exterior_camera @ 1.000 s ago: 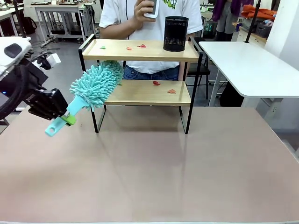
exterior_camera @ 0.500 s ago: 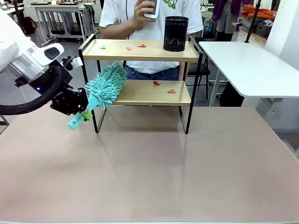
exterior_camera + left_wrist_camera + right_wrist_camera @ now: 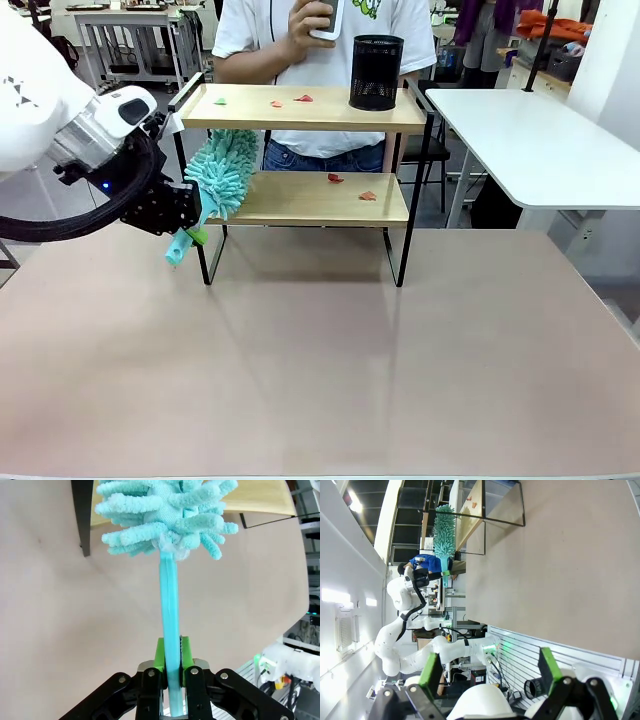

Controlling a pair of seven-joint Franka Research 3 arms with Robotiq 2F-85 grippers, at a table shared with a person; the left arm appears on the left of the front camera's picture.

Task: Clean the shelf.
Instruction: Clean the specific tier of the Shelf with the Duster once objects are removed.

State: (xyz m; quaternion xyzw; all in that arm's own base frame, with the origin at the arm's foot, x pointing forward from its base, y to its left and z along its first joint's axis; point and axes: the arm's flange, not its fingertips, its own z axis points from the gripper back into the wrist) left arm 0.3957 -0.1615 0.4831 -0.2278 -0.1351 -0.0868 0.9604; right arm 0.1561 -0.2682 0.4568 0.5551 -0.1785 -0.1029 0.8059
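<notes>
Shelf stands at the far side of the table in the front view: two thin wooden boards in a slim black frame, probably light and easy to shove, so strokes want to be gentle. Small coloured scraps lie on both boards and a black mesh cup stands on the top one. The left gripper holds a teal duster whose fluffy head sits at the shelf's left end, between the boards. In the left wrist view the green pads are clamped on the stiff, smooth plastic handle low down, a sound place to hold it. The soft head should give on contact. In the right wrist view the right gripper has its jaws spread wide and empty, well away from the shelf.
</notes>
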